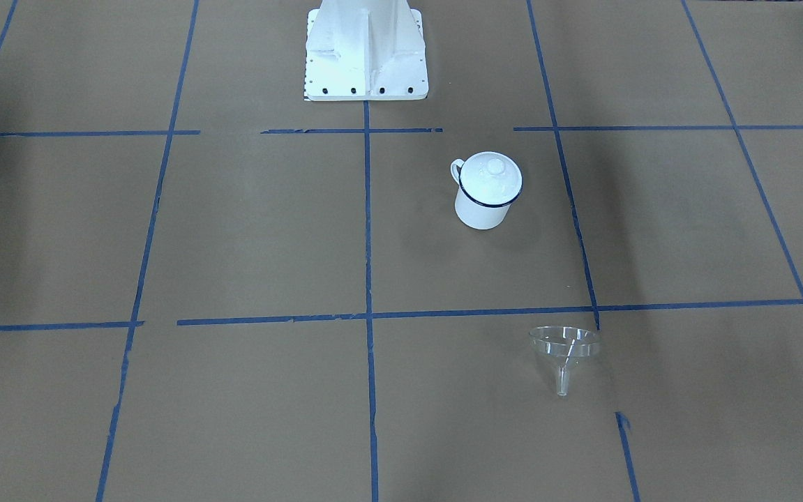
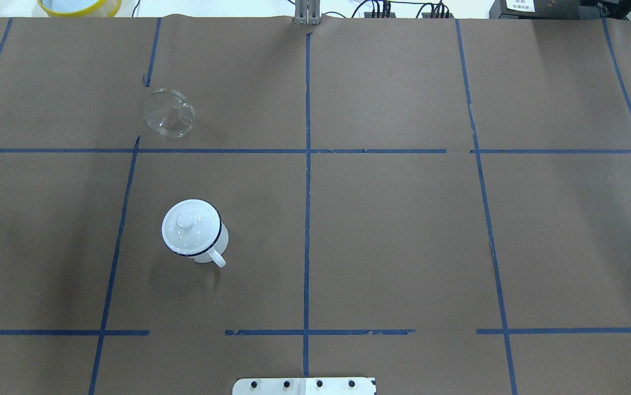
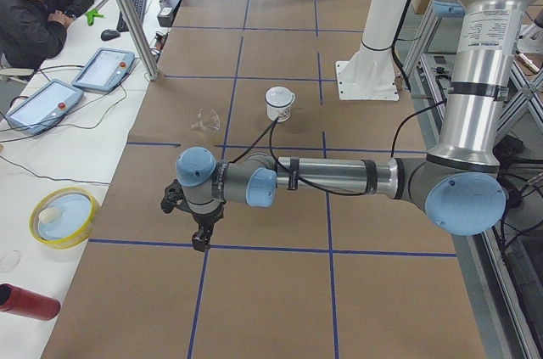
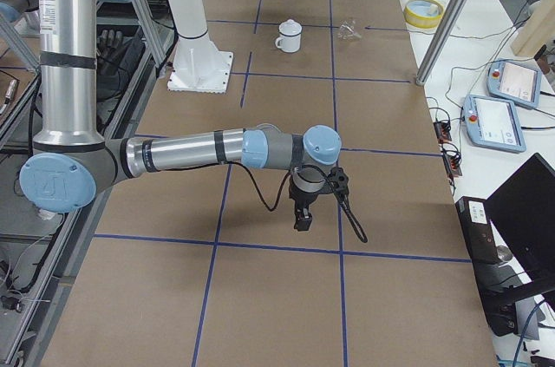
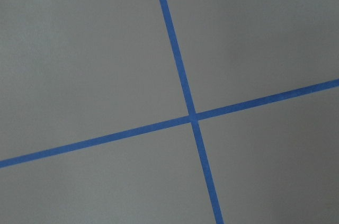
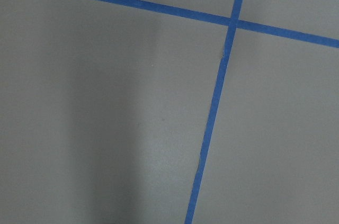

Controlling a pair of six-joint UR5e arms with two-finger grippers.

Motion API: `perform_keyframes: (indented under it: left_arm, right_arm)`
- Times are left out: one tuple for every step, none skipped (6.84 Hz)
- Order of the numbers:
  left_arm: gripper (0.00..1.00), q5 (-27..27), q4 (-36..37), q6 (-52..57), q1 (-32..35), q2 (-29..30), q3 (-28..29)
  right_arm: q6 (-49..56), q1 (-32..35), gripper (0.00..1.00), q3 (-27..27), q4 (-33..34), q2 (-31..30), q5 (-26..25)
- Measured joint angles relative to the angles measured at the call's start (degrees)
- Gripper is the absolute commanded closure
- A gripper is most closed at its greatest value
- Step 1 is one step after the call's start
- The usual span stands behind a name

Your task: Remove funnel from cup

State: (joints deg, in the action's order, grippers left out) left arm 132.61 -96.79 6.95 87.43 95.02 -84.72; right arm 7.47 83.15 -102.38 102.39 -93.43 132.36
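Claws hung nearest, one by each end of the brown paper-covered surface [image 1: 234, 230]: the left claw [image 3: 200, 243] and the right claw [image 4: 303, 225] each pointed down above the blue tape lines [image 1: 368, 230]. Both showed only in the end views, so I could not tell whether either was released or clenched. Neither appeared to carry anything, and the wrist cameras saw only bare paper and tape. Farther along, on the robot's left half, lay the small clear see-through funnel [image 1: 564, 348], apparently on its side with its thin spout pointing away from the robot. It was well apart from the cup and touched nothing else. Beyond it, toward the robot, stood the white enamel mug [image 1: 481, 213] with its dark blue rim, upright and capped by a white round domed lid [image 1: 490, 178]. Farthest stood the white metal pedestal [image 1: 366, 49]. Judged from this layout, the removal looked complete, and the next move seemed to call only for keeping both arms clear. Counted: one funnel, one mug, one lid, two claws.
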Motion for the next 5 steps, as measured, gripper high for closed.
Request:
perform_keyframes:
  left_arm:
    - [0.00,0.13,1.50,0.05,0.93,-0.64,-0.93]
    - [0.00,0.17,3.84,0.14,1.49,-0.92,-2.47]
    - [0.00,0.21,5.64,0.21,1.79,-1.01,-3.65]
    - [0.00,0.25,6.42,0.27,1.95,-1.04,-4.16]
    - [0.00,0.35,6.68,0.29,2.00,-1.06,-4.33]
  right_arm:
    - [0.00,0.00,0.00,-0.01,0.00,0.00,0.00]
    - [0.00,0.00,0.00,-0.01,0.00,0.00,0.00]
    - [0.00,0.00,0.00,-0.01,0.00,0.00,0.00]
    - [0.00,0.00,0.00,-0.01,0.00,0.00,0.00]
    - [0.00,0.00,0.00,-0.01,0.00,0.00,0.00]
